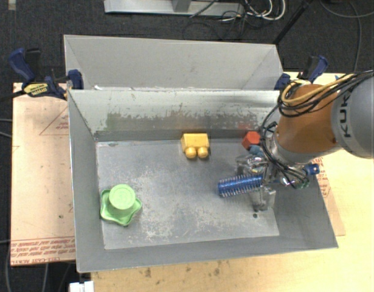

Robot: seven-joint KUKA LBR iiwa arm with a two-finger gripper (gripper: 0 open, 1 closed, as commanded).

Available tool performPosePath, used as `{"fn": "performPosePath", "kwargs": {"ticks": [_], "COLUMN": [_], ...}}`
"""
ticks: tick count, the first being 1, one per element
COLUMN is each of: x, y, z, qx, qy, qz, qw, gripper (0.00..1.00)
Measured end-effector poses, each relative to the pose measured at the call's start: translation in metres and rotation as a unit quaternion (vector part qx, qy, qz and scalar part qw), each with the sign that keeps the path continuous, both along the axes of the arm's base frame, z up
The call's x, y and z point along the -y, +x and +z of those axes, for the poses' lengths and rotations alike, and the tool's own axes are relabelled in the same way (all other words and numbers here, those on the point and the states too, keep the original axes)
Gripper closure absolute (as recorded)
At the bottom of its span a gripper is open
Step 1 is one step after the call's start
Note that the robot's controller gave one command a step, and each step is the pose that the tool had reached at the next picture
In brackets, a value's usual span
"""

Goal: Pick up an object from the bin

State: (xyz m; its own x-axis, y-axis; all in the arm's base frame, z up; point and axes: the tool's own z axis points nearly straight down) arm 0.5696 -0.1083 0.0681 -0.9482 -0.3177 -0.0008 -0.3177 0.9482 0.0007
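My gripper (261, 199) sits low in the right part of the grey bin (174, 230), close to its floor. It is at the right end of a blue comb-like piece (238, 185), which lies flat on the floor. I cannot tell whether the gripper is open or closed, or whether it has hold of that piece. Beyond it, by the far wall, is a small red block (252, 140). Further left along that wall is a yellow block (195, 145) with two round knobs. Near left is a green cup (120, 204). By my judgement nothing is lifted; a sure grasp and the lift remain.
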Motion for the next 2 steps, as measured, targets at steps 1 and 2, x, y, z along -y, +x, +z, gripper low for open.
{"fn": "performPosePath", "kwargs": {"ticks": [1, 2], "x": [-0.003, -0.003], "y": [0.004, -0.017], "z": [0.006, 0.161], "qx": [0.0058, 0.0044], "qy": [0.001, -0.001], "qz": [0.001, 0.004], "qw": [1.0000, 1.0000], "gripper": [1.00, 1.00]}}
